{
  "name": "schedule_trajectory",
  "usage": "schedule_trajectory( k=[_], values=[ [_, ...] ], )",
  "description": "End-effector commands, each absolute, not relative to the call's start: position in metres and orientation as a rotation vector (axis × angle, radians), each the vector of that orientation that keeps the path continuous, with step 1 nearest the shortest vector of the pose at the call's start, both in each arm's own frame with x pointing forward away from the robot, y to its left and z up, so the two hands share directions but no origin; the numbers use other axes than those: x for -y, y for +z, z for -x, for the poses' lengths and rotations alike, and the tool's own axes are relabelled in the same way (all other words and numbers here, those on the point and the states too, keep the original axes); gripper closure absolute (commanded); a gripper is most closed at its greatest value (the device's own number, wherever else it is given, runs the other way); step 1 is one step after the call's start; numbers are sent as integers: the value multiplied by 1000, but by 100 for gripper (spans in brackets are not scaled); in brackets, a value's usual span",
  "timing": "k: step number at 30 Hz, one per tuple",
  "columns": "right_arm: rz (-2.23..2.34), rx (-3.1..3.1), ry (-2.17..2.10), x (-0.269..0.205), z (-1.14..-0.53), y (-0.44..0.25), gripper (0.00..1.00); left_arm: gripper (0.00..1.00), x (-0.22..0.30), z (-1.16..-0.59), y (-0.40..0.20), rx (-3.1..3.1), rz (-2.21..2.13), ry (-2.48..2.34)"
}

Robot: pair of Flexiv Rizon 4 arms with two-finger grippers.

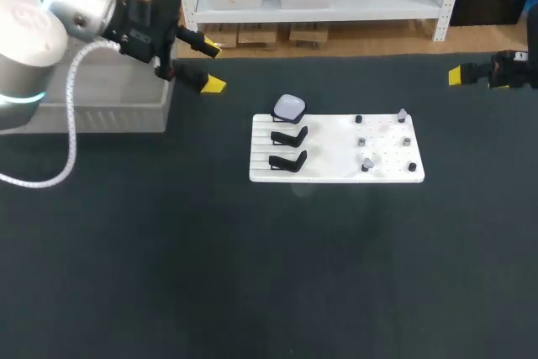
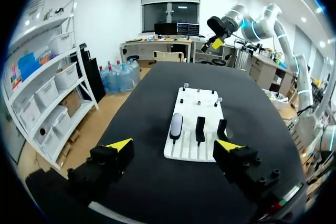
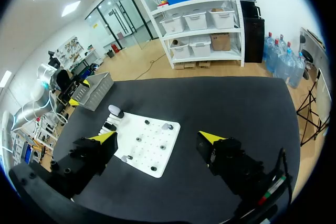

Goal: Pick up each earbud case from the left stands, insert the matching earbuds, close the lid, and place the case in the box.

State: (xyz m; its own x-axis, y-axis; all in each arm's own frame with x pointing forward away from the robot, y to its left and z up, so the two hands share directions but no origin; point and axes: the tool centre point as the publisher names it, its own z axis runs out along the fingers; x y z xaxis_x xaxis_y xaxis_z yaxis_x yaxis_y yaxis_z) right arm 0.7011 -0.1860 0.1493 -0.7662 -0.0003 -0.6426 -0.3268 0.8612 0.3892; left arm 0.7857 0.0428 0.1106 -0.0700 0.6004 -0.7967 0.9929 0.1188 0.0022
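A white board (image 1: 336, 150) lies mid-table. On its left part a white earbud case (image 1: 289, 108) rests on the far stand, with two empty black stands (image 1: 290, 135) nearer. Small pale earbuds (image 1: 402, 113) sit among dark pegs on the right part. My left gripper (image 1: 210, 66) hangs open at the far left, well away from the board. At the far right edge my right gripper (image 1: 492, 73) is open too. Ahead of the open left gripper (image 2: 173, 148) are the board (image 2: 202, 153) and case (image 2: 176, 125). The open right gripper (image 3: 157, 137) is to the right of the board (image 3: 149, 129), with the case (image 3: 114, 110) beyond.
A grey box (image 1: 101, 107) stands at the table's far left, under my left arm; it shows as a grey box (image 3: 94, 83) past the board in the right wrist view. Dark tabletop surrounds the board on all sides.
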Motion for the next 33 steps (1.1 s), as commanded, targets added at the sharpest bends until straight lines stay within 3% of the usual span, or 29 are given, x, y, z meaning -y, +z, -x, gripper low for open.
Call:
schedule_trajectory(
  k=[1, 33],
  values=[
    [236, -2372, 646, 186, -701, 150, 0, 0, -21, -795, 93, -1717, -1559, -770],
    [236, -2372, 646, 186, -701, 150, 0, 0, 29, -813, 35, -1669, -1666, -898]
  ],
)
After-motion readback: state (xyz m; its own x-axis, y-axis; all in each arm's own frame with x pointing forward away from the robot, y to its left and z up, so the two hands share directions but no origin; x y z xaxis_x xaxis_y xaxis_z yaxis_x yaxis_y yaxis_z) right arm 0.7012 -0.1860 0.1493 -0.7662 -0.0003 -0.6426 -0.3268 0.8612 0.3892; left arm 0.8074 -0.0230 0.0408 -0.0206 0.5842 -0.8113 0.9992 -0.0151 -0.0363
